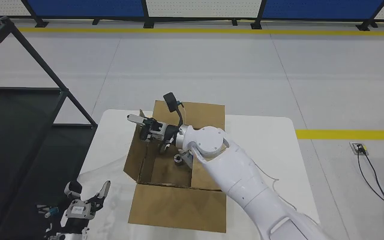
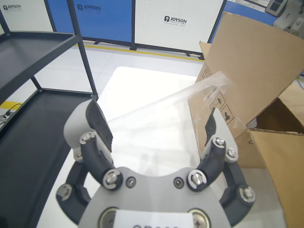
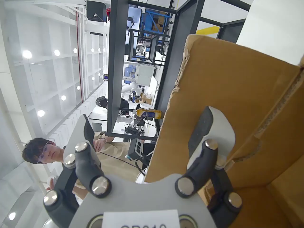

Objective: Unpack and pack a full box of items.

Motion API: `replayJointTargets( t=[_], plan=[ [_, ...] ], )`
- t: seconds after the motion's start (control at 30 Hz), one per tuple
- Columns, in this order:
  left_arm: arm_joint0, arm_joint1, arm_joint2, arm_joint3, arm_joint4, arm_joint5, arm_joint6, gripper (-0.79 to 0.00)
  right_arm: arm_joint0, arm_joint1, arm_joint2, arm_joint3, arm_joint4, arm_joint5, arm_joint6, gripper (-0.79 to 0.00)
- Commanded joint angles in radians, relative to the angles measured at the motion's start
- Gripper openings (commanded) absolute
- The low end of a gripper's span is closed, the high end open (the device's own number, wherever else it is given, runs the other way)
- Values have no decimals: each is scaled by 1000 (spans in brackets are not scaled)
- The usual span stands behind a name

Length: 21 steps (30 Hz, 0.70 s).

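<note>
Cardboard box (image 1: 180,207) sits mid-tabletop (image 1: 264,138), top flaps out. The contents are too dark to make out from where I stand.

Right end effector (image 1: 149,128) is at the far end of the box's side flap (image 1: 133,157). In its own wrist view the right end effector (image 3: 146,115) is spread wide and straddles that flap's upright edge (image 3: 225,91), one finger (image 3: 209,129) against the inner face and the other out in open air. It's not pinching yet.

Left end effector (image 1: 84,207) hangs off the near corner of the tabletop, well apart from the box. It is also spread (image 2: 153,107), with nothing between the pads. A strip of clear tape (image 2: 213,81) dangles loose off the box wall in front of it.

Step in hand looks like opening up, so early in the unpack part (nothing is out of the box as far as I can see).

Next move probably calls for closing on the flap, or pushing it, and folding it outward and down so the opening is free. Keep the pull gentle or the light box slides on the tabletop. The left end effector could brace the wall.
</note>
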Motion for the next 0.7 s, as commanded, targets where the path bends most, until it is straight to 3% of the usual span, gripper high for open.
replayJointTargets(
  t=[0.0,0.37,0.67],
  plan=[
    [8,-1,-2,-26,3,-6,9,0,6,-16,-19,9,-2,5,-27,0],
    [-5,-3,8,-134,35,-7,-20,0,67,-106,-70,163,70,-7,-9,0],
    [-82,-2,10,-84,32,18,-100,0,100,-144,-65,258,89,-45,19,0]
  ],
)
